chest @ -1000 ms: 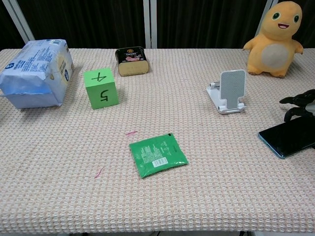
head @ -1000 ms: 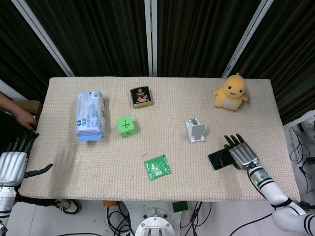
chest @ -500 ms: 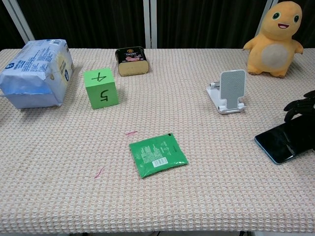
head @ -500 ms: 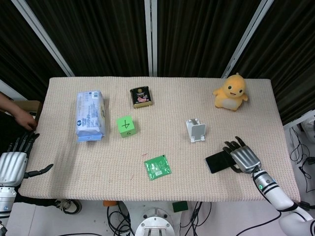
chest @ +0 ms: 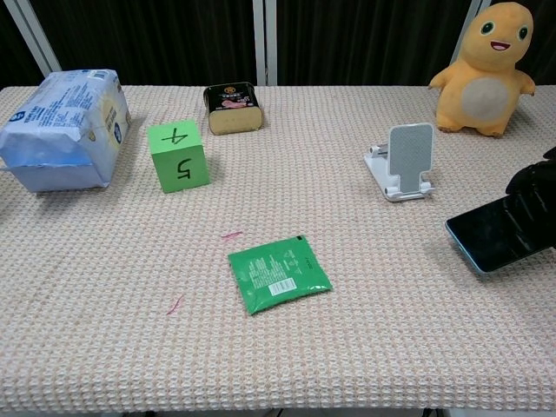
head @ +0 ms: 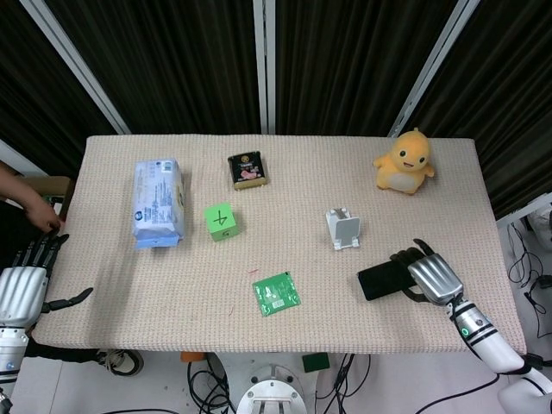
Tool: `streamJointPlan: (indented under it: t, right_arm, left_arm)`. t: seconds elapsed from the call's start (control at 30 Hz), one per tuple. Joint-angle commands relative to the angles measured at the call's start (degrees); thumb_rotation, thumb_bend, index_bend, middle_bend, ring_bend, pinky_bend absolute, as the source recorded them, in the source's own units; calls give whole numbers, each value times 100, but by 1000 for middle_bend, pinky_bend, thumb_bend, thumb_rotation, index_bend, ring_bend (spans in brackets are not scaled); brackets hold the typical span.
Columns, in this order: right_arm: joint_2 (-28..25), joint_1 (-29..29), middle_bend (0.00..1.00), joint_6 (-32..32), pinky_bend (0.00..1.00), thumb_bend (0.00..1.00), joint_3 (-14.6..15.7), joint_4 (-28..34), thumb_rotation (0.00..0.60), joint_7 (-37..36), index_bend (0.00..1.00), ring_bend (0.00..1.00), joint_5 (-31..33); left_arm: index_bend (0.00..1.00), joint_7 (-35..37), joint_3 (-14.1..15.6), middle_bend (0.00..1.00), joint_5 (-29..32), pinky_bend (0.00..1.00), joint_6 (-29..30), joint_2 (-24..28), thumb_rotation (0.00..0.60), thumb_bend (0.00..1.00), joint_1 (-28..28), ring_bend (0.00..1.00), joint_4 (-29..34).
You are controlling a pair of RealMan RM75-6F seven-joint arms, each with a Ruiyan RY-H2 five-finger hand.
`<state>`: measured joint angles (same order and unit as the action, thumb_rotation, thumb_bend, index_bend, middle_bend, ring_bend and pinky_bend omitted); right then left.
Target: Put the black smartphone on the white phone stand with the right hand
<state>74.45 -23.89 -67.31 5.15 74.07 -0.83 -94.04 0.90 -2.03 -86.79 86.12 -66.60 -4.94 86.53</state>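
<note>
The black smartphone [head: 380, 280] [chest: 497, 234] is at the table's right front, tilted with its left end raised off the cloth. My right hand [head: 433, 278] [chest: 532, 180] grips its right end, fingers curled over the far edge. The white phone stand [head: 345, 229] [chest: 405, 161] stands upright and bare, a little behind and to the left of the phone. My left hand [head: 23, 285] hangs off the table's left front corner, fingers spread, holding nothing.
A yellow plush toy [head: 404, 162] sits behind the stand at the back right. A green packet [head: 276, 293], a green cube [head: 221, 222], a dark tin [head: 247, 169] and a blue wipes pack [head: 158, 201] lie further left. A person's hand [head: 30, 207] shows at the left edge.
My right hand has closed on the smartphone and drawn it leftward, with its left end lifting off the cloth. The left hand has not moved.
</note>
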Motion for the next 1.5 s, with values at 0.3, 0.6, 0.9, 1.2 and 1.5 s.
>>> streamJointPlan:
  t: [0.3,0.6,0.9,1.2,1.5]
  right_arm:
    - [-1087,-85,711,-1472,234,673,-685,984,600,1278,867,658,-807]
    - [-1534,-1746,665,-694,216,630,-832,-44,600,3340,789,658,-3214]
    - [-1472,-2974,597,-763,119,643,-309,-1198,600,2166,690,632,-4490]
    - [-1037,-3131,563,-546,0,642,-170,-1784,600,2158,637,542,-4307]
    - [-317,-2995,561,-680,0,642,-56,-2653,600,2201,633,538,-3938]
  left_arm:
    - [115,57,-10,57,-23,136,77,-1,363,65,29,15,-21]
    - [115,-5,-28,57,-20,136,86,24,362,65,24,15,29]
    - [115,15,-61,57,132,136,32,-82,363,64,43,15,-111]
    - [115,48,-101,57,184,136,1,-131,361,65,24,15,-189]
    - [115,114,-94,57,209,136,-30,-124,362,65,33,15,-275]
